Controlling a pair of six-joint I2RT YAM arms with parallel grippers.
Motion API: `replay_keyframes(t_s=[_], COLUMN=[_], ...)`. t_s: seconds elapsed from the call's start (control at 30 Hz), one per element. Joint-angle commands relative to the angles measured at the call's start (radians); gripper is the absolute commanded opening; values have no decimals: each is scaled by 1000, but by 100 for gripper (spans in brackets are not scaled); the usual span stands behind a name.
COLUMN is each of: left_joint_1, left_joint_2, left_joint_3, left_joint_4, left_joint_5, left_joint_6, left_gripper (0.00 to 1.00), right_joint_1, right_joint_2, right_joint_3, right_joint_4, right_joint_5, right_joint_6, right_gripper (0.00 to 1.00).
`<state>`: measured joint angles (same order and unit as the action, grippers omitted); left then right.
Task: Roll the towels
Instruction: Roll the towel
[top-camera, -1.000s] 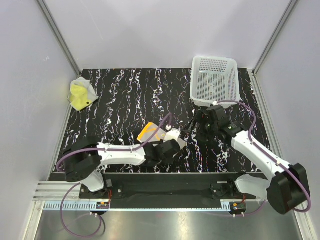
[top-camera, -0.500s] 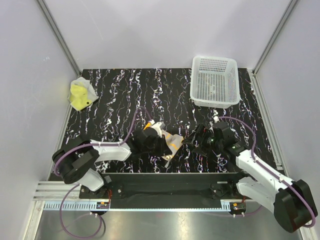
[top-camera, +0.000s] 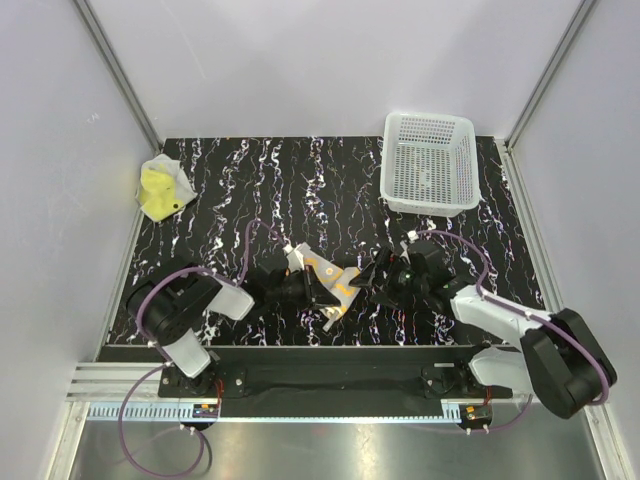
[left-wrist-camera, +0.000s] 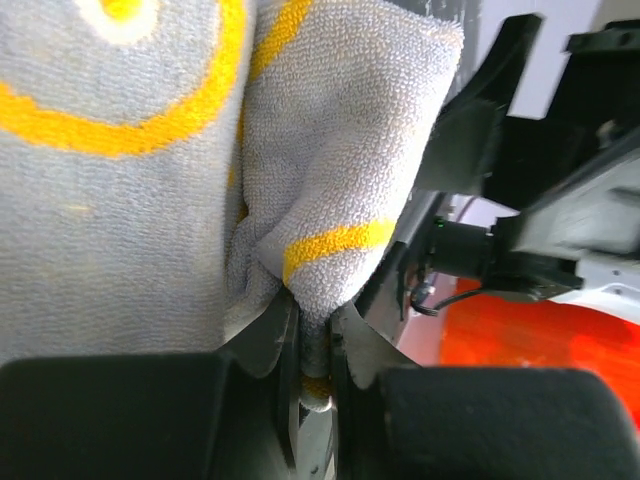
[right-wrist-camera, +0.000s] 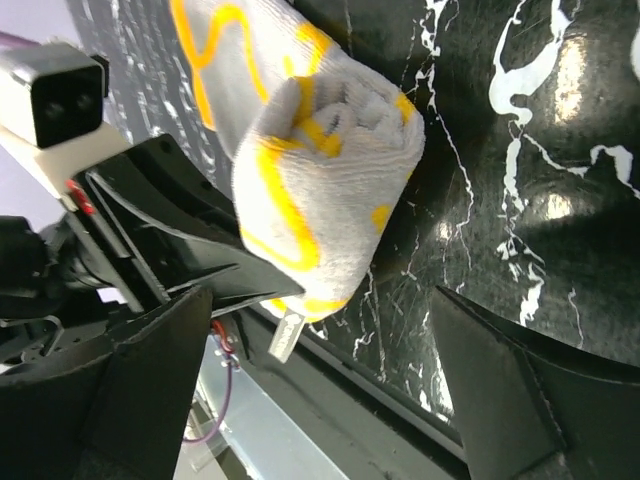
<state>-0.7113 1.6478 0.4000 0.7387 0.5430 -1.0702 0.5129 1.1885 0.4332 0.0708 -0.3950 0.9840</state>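
The orange towel (top-camera: 331, 284) lies part rolled near the table's front middle, its grey-white side with orange squiggles outward. My left gripper (top-camera: 312, 291) is shut on a fold of it (left-wrist-camera: 315, 345), the cloth (left-wrist-camera: 330, 150) bulging up from the jaws. My right gripper (top-camera: 376, 277) is wide open just right of the roll (right-wrist-camera: 320, 200), its fingers (right-wrist-camera: 510, 390) apart on both sides and not touching it. The yellow towel (top-camera: 160, 189) lies crumpled at the far left edge.
A white perforated basket (top-camera: 429, 117) stands at the back right. The table (top-camera: 250, 190) is black marble with white walls around it. The left gripper's black fingers (right-wrist-camera: 170, 250) show beside the roll in the right wrist view.
My left gripper has stayed in nearly the same place with the towel. My right gripper has moved from near the basket down and left to the roll.
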Motion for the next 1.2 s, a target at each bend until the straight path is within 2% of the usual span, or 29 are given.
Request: replay_keyframes(t_s=[0.0, 0.2, 0.3, 0.4, 0.53, 0.57, 0.67, 0.7, 0.8, 0.83, 0.9, 0.93, 0.97, 1.07, 1.1, 1.17], left_joint_1=[27, 67, 87, 101, 108, 110, 115, 116, 118, 118, 119, 119, 118, 118, 118, 116], left_joint_2=[59, 171, 233, 260, 268, 268, 268, 270, 264, 259, 215, 190, 161, 20, -52, -130], left_joint_3=[-24, -43, -50, -58, -64, -66, -63, -61, -62, -66, -66, -66, -63, -15, 6, 52], left_joint_4=[220, 425, 526, 580, 593, 594, 593, 587, 579, 567, 459, 411, 293, 41, -139, -316], left_joint_5=[101, 170, 201, 216, 218, 221, 227, 230, 229, 226, 204, 192, 161, 68, 39, -29], left_joint_6=[-94, -206, -269, -303, -310, -312, -312, -310, -297, -275, -234, -179, -148, 14, 54, 142], left_gripper=[0, 0, 0, 0, 0, 0, 0, 0, 5, 12, 22, 33, 37, 47, 48, 52], right_joint_1=[38, 67, 68, 73, 84, 87, 99, 105, 124, 127, 131, 131, 133, 133, 133, 133], right_joint_2=[51, 152, 218, 279, 351, 377, 416, 419, 422, 418, 387, 372, 341, 278, 264, 235], right_joint_3=[42, 38, 36, 41, 52, 53, 55, 58, 64, 64, 64, 65, 68, 82, 88, 102], right_joint_4=[96, 210, 305, 385, 455, 483, 529, 541, 549, 547, 509, 465, 437, 319, 288, 217], right_joint_5=[48, 76, 56, 47, 50, 50, 45, 36, 27, 25, 33, 38, 50, 79, 85, 94], right_joint_6=[-13, -13, -8, -2, 1, 4, 15, 16, 16, 18, 18, 15, 5, -27, -34, -50], right_gripper=[95, 89, 82, 78, 69, 61, 54, 47, 38, 38, 36, 35, 34, 33, 33, 33])
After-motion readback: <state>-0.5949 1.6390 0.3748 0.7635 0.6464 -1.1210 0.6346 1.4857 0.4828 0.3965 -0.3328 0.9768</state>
